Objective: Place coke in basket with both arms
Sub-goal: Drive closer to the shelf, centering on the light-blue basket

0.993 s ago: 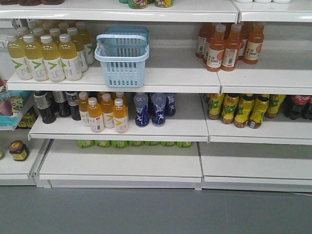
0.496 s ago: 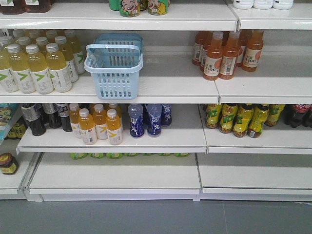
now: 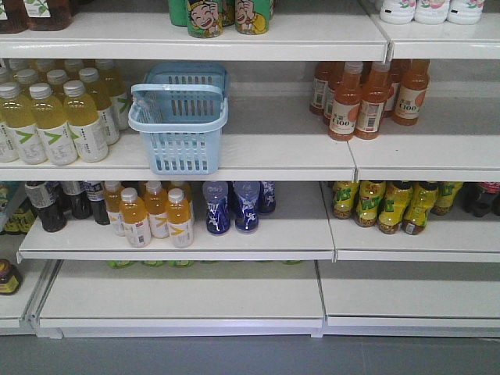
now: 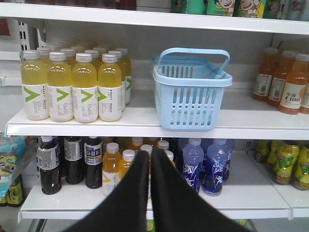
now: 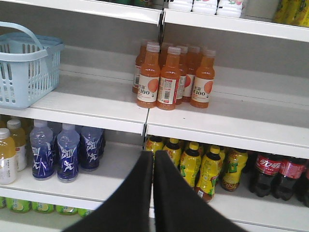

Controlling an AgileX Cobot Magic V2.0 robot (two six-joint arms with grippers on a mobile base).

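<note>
Pale blue slotted plastic basket point(image 3: 180, 129): upright on middle white shelf point(image 3: 281, 141), handle raised. Yellow drink bottles with green-V labels point(image 3: 51, 125) just left, orange juice bottles point(image 3: 367, 98) well right.
Small red-labelled plastic cola bottles point(image 5: 264, 165): lower shelf, far right, beside yellow-labelled bottles point(image 5: 203, 166).
Left pincer point(image 4: 150, 155): pressed together, nothing between, level with shelf below basket.
Right pincer point(image 5: 153, 155): pressed together, nothing between, pointing left of cola.
</note>
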